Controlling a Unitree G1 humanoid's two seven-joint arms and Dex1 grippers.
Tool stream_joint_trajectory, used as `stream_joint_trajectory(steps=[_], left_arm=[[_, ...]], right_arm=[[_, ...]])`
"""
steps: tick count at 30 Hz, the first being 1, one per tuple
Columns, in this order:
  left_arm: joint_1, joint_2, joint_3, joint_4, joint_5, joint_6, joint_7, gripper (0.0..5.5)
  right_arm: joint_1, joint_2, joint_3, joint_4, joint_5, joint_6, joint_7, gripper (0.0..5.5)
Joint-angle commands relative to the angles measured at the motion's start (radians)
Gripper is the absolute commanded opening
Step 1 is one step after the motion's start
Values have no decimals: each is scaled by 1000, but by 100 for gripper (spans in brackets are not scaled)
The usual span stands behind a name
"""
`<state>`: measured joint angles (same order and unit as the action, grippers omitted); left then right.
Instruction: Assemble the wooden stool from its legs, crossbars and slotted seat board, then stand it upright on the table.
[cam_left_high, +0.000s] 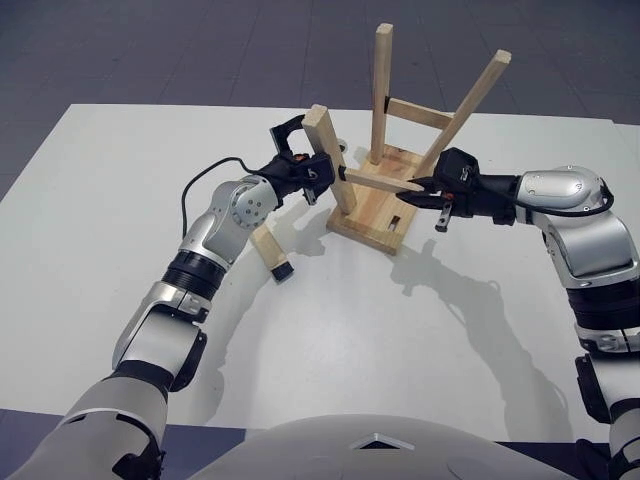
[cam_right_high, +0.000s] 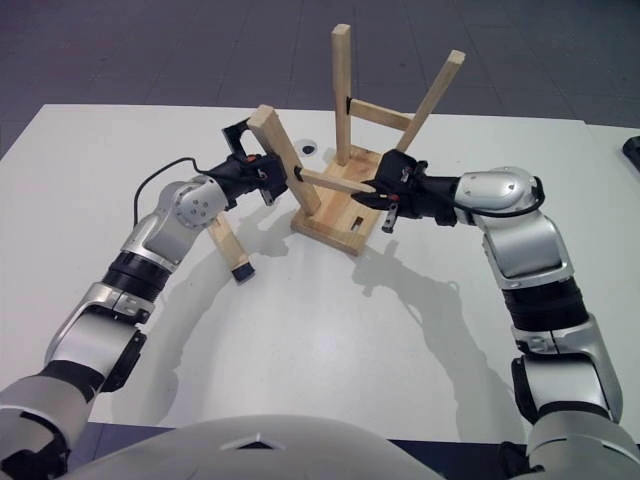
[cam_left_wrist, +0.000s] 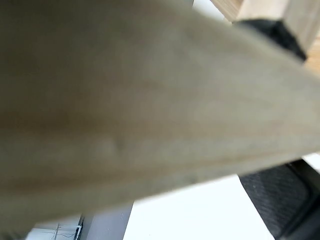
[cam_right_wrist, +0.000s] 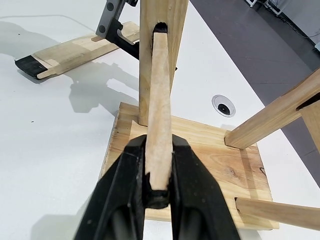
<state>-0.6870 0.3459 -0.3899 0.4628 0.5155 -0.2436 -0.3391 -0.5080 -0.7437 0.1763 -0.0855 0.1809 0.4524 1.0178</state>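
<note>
Head view, clock face with 12 away from me. The seat board (cam_left_high: 375, 215) lies flat on the white worktop (cam_left_high: 120, 180), underside up. Two legs (cam_left_high: 381, 90) stand in it on the 12-to-1 side, with an upper crossbar (cam_left_high: 420, 113) joining them.

A third leg (cam_left_high: 328, 140) stands tilted at the board's 9 o'clock corner. My left tool (cam_left_high: 315, 170) sits at 9 o'clock of that leg and is clamped on it about mid-height. In the left wrist view the leg's wood (cam_left_wrist: 150, 100) lies right against the camera.

My right tool (cam_left_high: 422, 190) comes in from 3 o'clock, over the board's 3 o'clock edge. Its fingers (cam_right_wrist: 125, 185) are pinched on the near end of a second crossbar (cam_right_wrist: 159, 100). That bar runs toward 9 o'clock, and its far end sits in the slot of the third leg, so it spans between the two tools.

A loose leg (cam_left_high: 270, 248) with a black tip lies on the worktop at 8 o'clock of the board, under the left wrist and apart from both tools. A round cable hole (cam_right_wrist: 223, 106) sits in the worktop just past the board at 11 o'clock.
</note>
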Motion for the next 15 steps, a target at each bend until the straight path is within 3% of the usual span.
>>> stream_joint_trajectory(steps=[1,15], left_arm=[[-59,-77,-73,-4,9,-74,-27,540],[-84,-143,-118,-108,-7,-58,-79,540]], right_arm=[[-79,34,17,-27,6,-19,15,43],[-50,86,-18,67,2,-39,-25,43]])
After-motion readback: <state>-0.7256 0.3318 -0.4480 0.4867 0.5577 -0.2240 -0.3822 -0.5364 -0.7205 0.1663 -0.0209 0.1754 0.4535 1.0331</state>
